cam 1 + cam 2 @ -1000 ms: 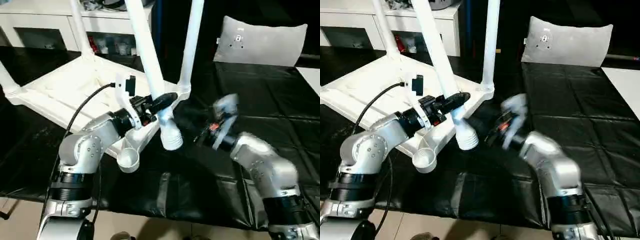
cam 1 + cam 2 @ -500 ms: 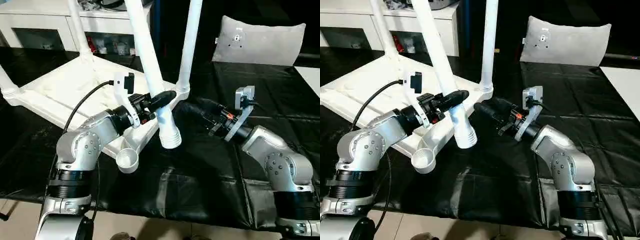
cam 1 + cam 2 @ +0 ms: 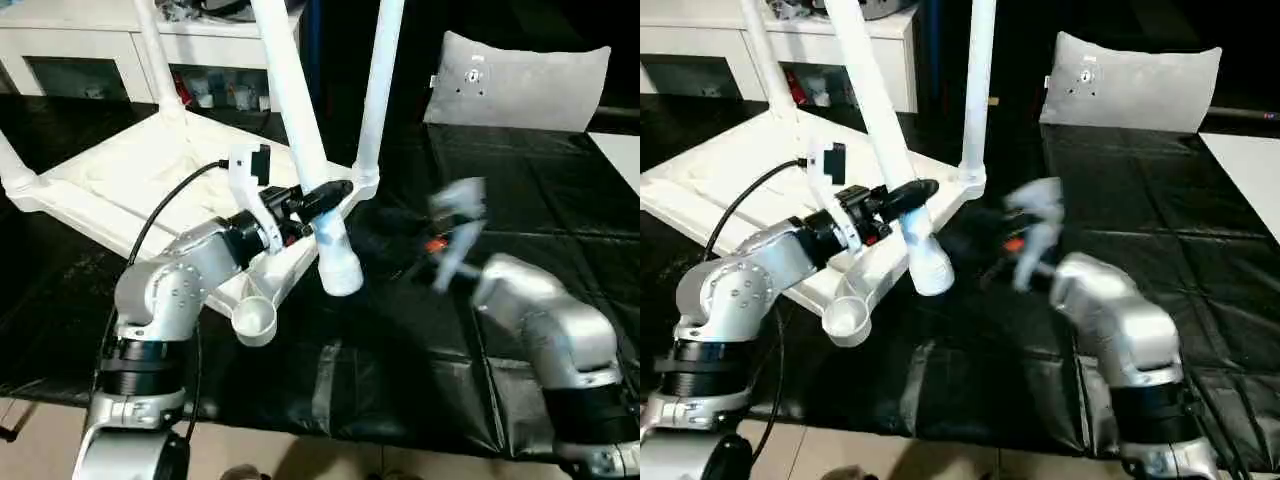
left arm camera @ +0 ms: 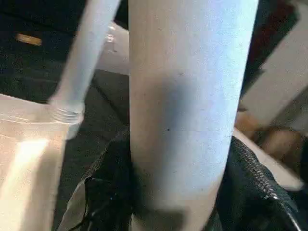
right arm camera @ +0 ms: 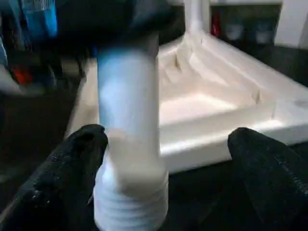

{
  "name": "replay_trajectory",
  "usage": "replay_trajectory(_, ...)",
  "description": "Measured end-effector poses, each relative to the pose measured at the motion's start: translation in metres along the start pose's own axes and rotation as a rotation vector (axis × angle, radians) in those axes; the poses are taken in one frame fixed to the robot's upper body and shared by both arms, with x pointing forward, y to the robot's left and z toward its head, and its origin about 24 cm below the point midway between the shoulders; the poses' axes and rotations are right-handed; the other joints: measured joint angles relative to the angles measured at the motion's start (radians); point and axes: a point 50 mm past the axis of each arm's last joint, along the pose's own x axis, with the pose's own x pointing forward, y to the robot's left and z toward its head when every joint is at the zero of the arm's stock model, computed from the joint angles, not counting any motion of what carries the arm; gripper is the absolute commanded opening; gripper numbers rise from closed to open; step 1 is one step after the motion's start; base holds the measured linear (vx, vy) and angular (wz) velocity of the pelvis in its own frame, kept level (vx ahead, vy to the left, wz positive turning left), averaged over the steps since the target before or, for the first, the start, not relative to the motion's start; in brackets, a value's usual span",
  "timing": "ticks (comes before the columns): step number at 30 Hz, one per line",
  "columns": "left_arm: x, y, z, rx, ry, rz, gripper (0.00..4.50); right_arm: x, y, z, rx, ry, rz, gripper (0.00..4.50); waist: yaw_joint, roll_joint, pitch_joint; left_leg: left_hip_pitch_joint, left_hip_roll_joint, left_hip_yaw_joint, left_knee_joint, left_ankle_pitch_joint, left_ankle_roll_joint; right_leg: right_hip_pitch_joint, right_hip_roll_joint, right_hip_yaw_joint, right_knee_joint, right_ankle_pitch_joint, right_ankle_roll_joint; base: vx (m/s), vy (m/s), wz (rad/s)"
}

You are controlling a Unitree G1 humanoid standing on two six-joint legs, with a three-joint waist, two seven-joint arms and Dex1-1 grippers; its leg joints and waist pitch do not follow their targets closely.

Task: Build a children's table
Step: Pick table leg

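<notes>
The left tool (image 3: 322,203) is clamping the loose leg (image 3: 300,130) just above its threaded end, which is hanging beside the empty socket (image 3: 254,318) at the near corner of the upturned tabletop (image 3: 130,180) lying on the counter (image 3: 400,340). The right tool (image 5: 163,144) is moving wide open to the right of that threaded end, gripping nothing. As I judge it, the end should be swung over the socket, squared up, then twisted; I am counting three legs already standing, one loose, one socket empty.

table (image 3: 120,180) upside down at left, legs up; loose leg (image 3: 300,130) over its near-right corner, between left fingers (image 3: 335,192); empty socket (image 3: 255,318) in front; right gripper (image 3: 395,235) right of leg; cabinet (image 3: 90,40) behind
</notes>
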Motion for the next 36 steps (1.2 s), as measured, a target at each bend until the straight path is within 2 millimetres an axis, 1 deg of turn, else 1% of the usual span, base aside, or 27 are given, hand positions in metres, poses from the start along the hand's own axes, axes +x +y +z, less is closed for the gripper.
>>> replay_trajectory(3,0.01,-0.01,0.005,0.012,-0.05,0.048,1.9,0.015,0.01,0.0,-0.008,0.018,-0.071,4.5,-0.001,0.0,0.0,0.0,0.0,0.0,0.0,0.0,0.0,0.0,0.0,0.0,0.0,0.0,0.0,0.0,0.0,0.0)
replay_trajectory(6,0.018,-0.023,0.004,0.022,-0.064,0.048,1.9,0.023,0.014,0.006,-0.028,0.007,-0.12,4.5,0.0,0.0,0.0,0.0,0.0,0.0,0.0,0.0,0.0,0.0,0.0,0.0,-0.001,0.0,0.0,0.0,0.0,0.0)
replay_trajectory(8,0.022,-0.027,0.004,0.022,-0.087,0.088,1.9,0.027,0.012,0.011,-0.028,-0.012,-0.187,4.2,-0.002,0.0,0.0,-0.001,0.0,0.0,0.0,0.0,0.0,-0.001,0.0,0.0,-0.001,0.0,0.001,0.0,0.0,0.0)
replay_trajectory(12,0.027,-0.035,0.007,0.079,-0.091,0.133,1.9,0.029,0.006,0.007,-0.03,0.009,-0.267,4.02,-0.001,0.0,0.0,-0.001,0.0,0.0,0.0,0.0,0.0,-0.001,0.0,0.0,-0.001,0.0,0.002,0.0,0.0,0.0)
replay_trajectory(13,0.028,-0.036,0.007,0.095,-0.09,0.14,1.9,0.029,0.006,0.007,-0.038,0.012,-0.281,3.86,-0.002,0.0,0.0,-0.001,0.0,0.0,0.0,0.0,0.0,-0.001,0.0,0.0,-0.001,0.0,0.002,0.0,0.0,0.0)
replay_trajectory(14,0.029,-0.037,0.006,0.108,-0.093,0.154,1.9,0.03,0.006,0.007,-0.039,0.01,-0.285,3.72,-0.002,0.0,0.0,-0.001,0.0,0.0,0.0,0.0,0.0,-0.001,0.0,0.0,-0.001,0.0,0.002,0.0,0.0,0.0)
replay_trajectory(15,0.029,-0.037,0.007,0.118,-0.096,0.165,1.9,0.031,0.008,0.008,-0.035,0.006,-0.284,3.72,-0.004,0.0,0.0,-0.001,0.0,0.0,-0.001,0.0,0.0,-0.001,0.0,0.0,-0.001,0.0,0.002,0.0,0.0,0.0)
replay_trajectory(18,0.029,-0.037,0.007,0.134,-0.092,0.181,1.9,0.032,0.009,0.008,-0.042,0.007,-0.288,3.37,-0.011,0.0,0.0,-0.001,0.0,0.0,-0.001,0.0,0.0,-0.001,0.0,0.0,-0.001,0.0,0.002,0.0,0.0,0.0)
replay_trajectory(22,0.03,-0.037,0.007,0.151,-0.089,0.193,1.9,0.036,0.012,0.01,-0.051,0.0,-0.285,3.2,-0.018,0.0,0.0,-0.001,0.0,0.0,-0.001,0.0,0.0,-0.001,0.0,0.0,-0.001,0.0,0.002,0.0,0.0,0.0)
replay_trajectory(25,0.03,-0.037,0.007,0.162,-0.085,0.201,1.9,0.038,0.013,0.013,-0.053,-0.015,-0.3,2.85,-0.025,0.0,0.0,-0.005,0.0,-0.001,-0.001,0.0,0.0,-0.001,0.0,0.0,-0.001,0.0,0.002,0.0,0.0,0.0)
replay_trajectory(27,0.03,-0.037,0.006,0.169,-0.083,0.207,1.9,0.04,0.016,0.013,-0.047,-0.02,-0.298,2.67,-0.026,0.0,0.0,-0.005,0.0,-0.001,-0.001,0.0,0.0,-0.001,0.0,0.0,-0.001,0.0,0.002,0.0,0.0,0.0)
replay_trajectory(28,0.03,-0.037,0.006,0.171,-0.082,0.21,1.9,0.04,0.016,0.013,-0.046,-0.022,-0.297,2.67,-0.026,0.0,0.0,-0.005,0.0,-0.001,-0.001,0.0,0.0,-0.001,0.0,0.0,-0.001,0.0,0.002,0.0,0.0,0.0)
replay_trajectory(30,0.031,-0.037,0.006,0.173,-0.081,0.212,1.9,0.04,0.016,0.014,-0.046,-0.024,-0.294,2.42,-0.026,0.0,0.0,-0.005,0.0,-0.001,-0.001,0.0,0.0,-0.001,0.0,0.0,-0.001,0.0,0.002,0.0,0.0,0.0)
replay_trajectory(36,0.031,-0.038,0.005,0.184,-0.077,0.215,1.9,0.041,0.018,0.014,-0.048,-0.032,-0.278,2.18,-0.026,0.0,0.0,-0.005,0.0,-0.001,-0.001,0.0,0.0,-0.001,0.0,0.0,-0.001,0.0,0.002,0.0,0.0,0.0)
